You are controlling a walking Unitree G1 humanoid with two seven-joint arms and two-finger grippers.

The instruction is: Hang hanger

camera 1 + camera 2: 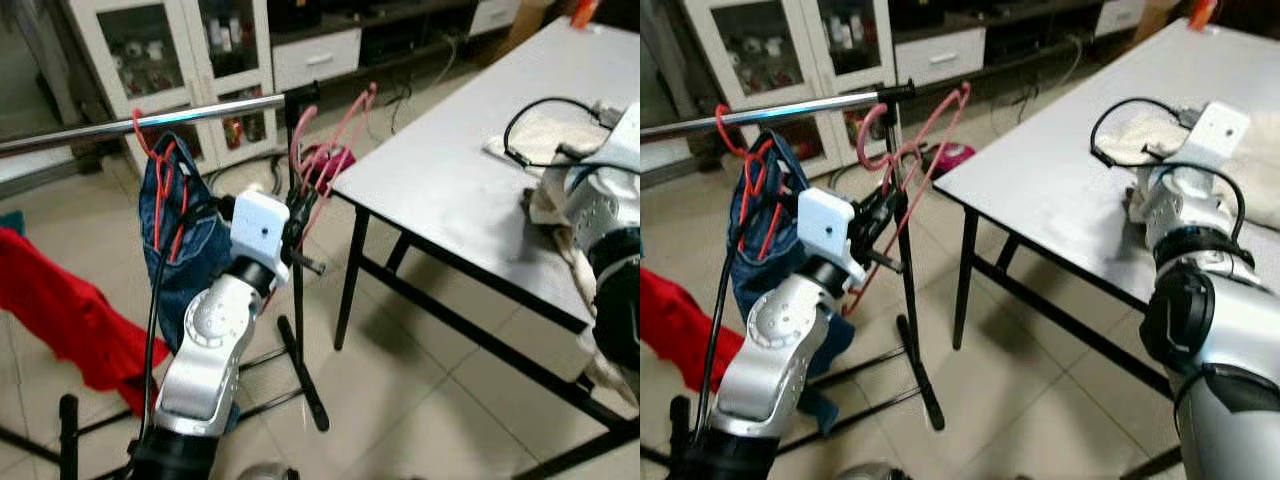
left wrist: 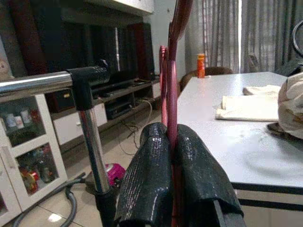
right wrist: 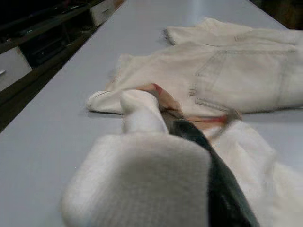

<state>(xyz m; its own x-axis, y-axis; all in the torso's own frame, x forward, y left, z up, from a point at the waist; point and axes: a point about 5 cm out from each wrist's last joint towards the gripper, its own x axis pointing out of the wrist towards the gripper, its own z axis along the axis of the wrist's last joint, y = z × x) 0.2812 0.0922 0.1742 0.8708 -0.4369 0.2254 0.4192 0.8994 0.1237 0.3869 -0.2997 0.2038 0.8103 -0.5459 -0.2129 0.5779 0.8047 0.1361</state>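
Note:
A pink hanger (image 1: 335, 140) is pinched in my left gripper (image 1: 298, 225), which is shut on its lower wires. The hanger stands upright beside the black corner joint (image 1: 300, 98) at the end of the silver rail (image 1: 140, 125), its hook just past the rail's end. In the left wrist view both black fingers (image 2: 147, 179) press on the pink wire (image 2: 171, 94). My right gripper (image 3: 180, 156) is moving over the grey table (image 1: 450, 180), wrapped in a white cloth (image 3: 137, 179), with one black finger (image 3: 218, 189) showing.
A denim garment (image 1: 185, 240) hangs from a red hanger (image 1: 160, 170) on the rail. A red cloth (image 1: 60, 310) hangs above the lower bars at left. The rack's post (image 1: 297, 300) stands near the table leg. White cabinets (image 1: 170, 50) line the back wall.

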